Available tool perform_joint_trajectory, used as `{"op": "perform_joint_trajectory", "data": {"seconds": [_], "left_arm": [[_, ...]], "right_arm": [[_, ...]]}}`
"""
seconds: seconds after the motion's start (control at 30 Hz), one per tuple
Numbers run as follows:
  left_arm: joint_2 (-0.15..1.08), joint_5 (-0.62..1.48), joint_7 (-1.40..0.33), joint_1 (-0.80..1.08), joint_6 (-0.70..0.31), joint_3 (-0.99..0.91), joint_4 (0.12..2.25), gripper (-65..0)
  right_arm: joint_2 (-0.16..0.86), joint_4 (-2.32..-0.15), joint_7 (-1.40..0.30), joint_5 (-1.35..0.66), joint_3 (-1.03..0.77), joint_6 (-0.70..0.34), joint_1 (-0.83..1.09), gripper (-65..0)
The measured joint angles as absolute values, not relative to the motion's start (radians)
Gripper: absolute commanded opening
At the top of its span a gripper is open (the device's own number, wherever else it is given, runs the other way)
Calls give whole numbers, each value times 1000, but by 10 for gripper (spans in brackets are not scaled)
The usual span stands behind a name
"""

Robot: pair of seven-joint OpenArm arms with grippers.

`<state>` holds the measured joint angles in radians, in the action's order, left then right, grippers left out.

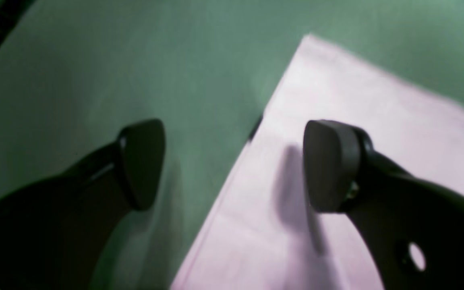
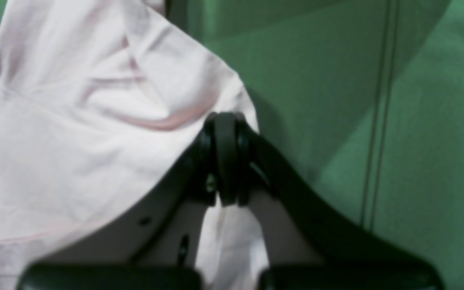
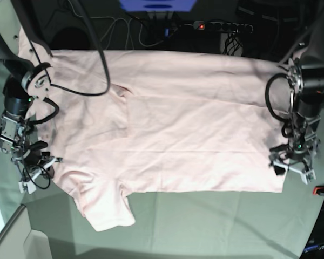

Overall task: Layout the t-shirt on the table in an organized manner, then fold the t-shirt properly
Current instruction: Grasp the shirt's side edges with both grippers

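The pale pink t-shirt (image 3: 194, 124) lies spread out across the grey-green table (image 3: 205, 226), one short sleeve (image 3: 105, 208) pointing toward the near edge. My left gripper (image 1: 234, 165) hangs open over the shirt's straight side edge (image 1: 232, 177); one finger is above bare table (image 1: 135, 60), the other above pink cloth (image 1: 377, 100). In the base view this gripper (image 3: 291, 164) sits at the shirt's right end. My right gripper (image 2: 226, 157) is shut on a rumpled edge of the t-shirt (image 2: 95, 121), and it shows at the left end in the base view (image 3: 38, 162).
A power strip (image 3: 221, 25) and loose cables (image 3: 97, 48) lie behind the table's far edge. A red-orange clamp (image 3: 319, 190) sits at the right edge. A pale bin corner (image 3: 11, 243) stands at the near left. A seam line (image 2: 377, 121) runs across the table cloth.
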<state>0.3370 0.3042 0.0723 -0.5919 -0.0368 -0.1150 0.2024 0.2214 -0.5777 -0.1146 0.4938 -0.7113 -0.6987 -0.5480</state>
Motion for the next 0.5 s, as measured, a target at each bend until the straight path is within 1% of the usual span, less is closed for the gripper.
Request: {"op": "perform_joint_trajectory", "data": {"seconds": [0.2, 0.3, 0.33, 0.37, 0.4, 0.43, 0.47, 0.5], "left_arm": [[333, 305, 88, -576, -42, 9, 205, -133], [329, 318, 110, -566, -41, 17, 205, -136], [329, 318, 110, -565, -41, 17, 205, -151], [329, 319, 110, -564, -41, 17, 205, -177], [329, 318, 110, -563, -43, 17, 205, -223], [327, 318, 110, -563, -49, 17, 205, -273], [326, 319, 110, -562, -52, 17, 205, -336], [323, 318, 110, -562, -54, 17, 205, -397]], "right_arm": [[221, -578, -115, 494, -711, -699, -548, -650], [220, -578, -115, 494, -711, -698, -548, -650], [220, -578, -115, 494, -711, -699, -548, -650], [220, -578, -115, 494, -711, -698, -548, -650], [220, -578, -115, 494, -711, -699, -548, -650], [220, -578, -115, 494, -711, -698, -548, -650], [219, -578, -115, 494, -711, -699, -548, -637], [219, -578, -115, 494, -711, -698, -548, -607]]}}
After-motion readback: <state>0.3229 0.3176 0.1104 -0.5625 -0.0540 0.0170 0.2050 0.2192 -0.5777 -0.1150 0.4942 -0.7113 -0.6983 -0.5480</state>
